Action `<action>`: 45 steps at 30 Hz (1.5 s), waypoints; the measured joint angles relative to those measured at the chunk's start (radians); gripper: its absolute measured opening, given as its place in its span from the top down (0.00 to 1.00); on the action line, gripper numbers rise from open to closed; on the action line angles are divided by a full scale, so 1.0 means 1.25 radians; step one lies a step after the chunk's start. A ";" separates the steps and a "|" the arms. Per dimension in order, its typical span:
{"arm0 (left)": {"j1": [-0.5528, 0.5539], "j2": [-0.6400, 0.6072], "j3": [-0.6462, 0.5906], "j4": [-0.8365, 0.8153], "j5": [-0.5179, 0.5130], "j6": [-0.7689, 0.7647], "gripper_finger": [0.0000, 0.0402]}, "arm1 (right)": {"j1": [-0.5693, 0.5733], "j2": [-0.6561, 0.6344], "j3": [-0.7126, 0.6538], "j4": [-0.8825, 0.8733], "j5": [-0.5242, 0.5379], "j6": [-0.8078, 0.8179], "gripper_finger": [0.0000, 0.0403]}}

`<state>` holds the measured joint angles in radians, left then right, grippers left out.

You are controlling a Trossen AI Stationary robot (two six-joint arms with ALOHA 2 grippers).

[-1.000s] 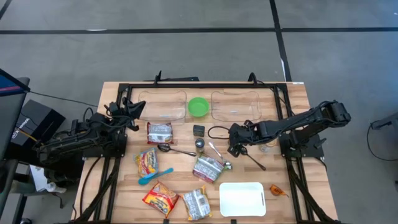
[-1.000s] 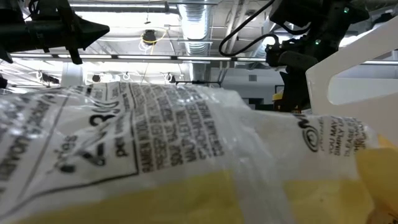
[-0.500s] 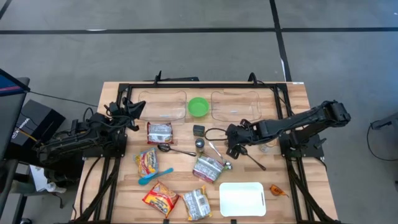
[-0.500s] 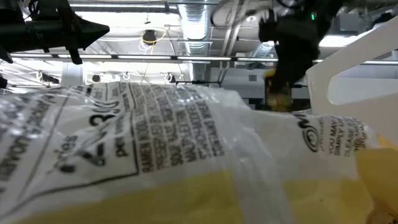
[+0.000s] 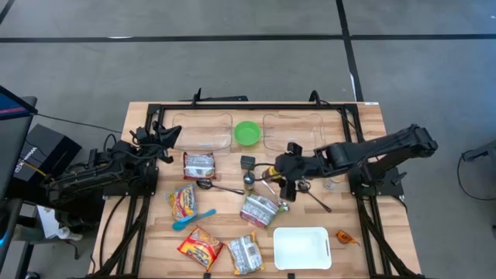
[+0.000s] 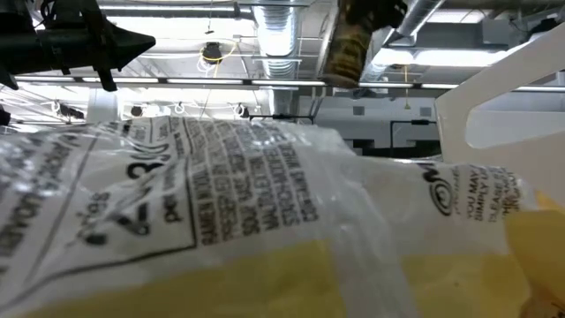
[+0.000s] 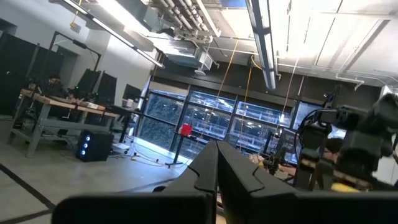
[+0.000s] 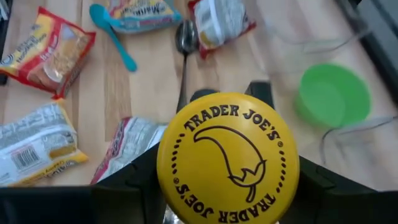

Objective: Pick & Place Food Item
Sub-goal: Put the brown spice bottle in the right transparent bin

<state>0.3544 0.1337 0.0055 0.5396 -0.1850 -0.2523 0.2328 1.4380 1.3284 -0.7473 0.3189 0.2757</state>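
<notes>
I have the right gripper (image 5: 280, 170) clamped around a small round jar with a yellow Trader Joe's lid (image 8: 227, 151), lifted above mid-table, just right of the upright dark spice bottle (image 5: 249, 180). It looks rigid and smooth-sided, likely slippery, so gripping below the lid seems wise. The left gripper (image 7: 217, 163) rests clenched at far left

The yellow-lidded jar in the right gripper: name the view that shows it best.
The right wrist view: the jar fills it, its yellow lid and lettering plain, dark fingers at either side. The high view shows only a small glimpse at the right gripper. The low view shows its side, lifted, near the top edge. The left wrist view does not show it clearly.
</notes>
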 joint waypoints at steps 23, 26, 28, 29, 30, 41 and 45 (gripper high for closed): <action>0.000 0.000 0.000 0.000 0.000 0.000 1.00 | -0.418 0.000 0.059 -0.203 0.000 -0.074 0.48; 0.000 0.000 0.000 0.000 0.000 0.000 1.00 | -0.472 0.000 0.059 -0.220 -0.001 -0.074 0.47; 0.000 0.000 0.000 0.000 0.000 0.000 1.00 | -0.503 0.000 0.059 -0.228 -0.004 -0.074 0.47; 0.000 0.000 0.000 0.000 0.000 0.000 1.00 | -0.515 0.000 0.059 -0.232 -0.005 -0.074 0.47; 0.000 0.000 0.000 0.000 0.000 0.000 1.00 | -0.526 0.000 0.059 -0.236 -0.007 -0.074 0.47; 0.000 0.000 0.000 0.000 0.000 0.000 1.00 | -0.594 0.000 -0.075 -0.167 -0.049 -0.077 0.47; 0.000 0.000 0.000 0.000 0.000 0.000 1.00 | -0.598 0.000 -0.111 -0.091 -0.095 -0.080 0.47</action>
<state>0.3544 0.1339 0.0057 0.5396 -0.1852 -0.2522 -0.5143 1.4380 1.1894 -0.8608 0.1996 0.1763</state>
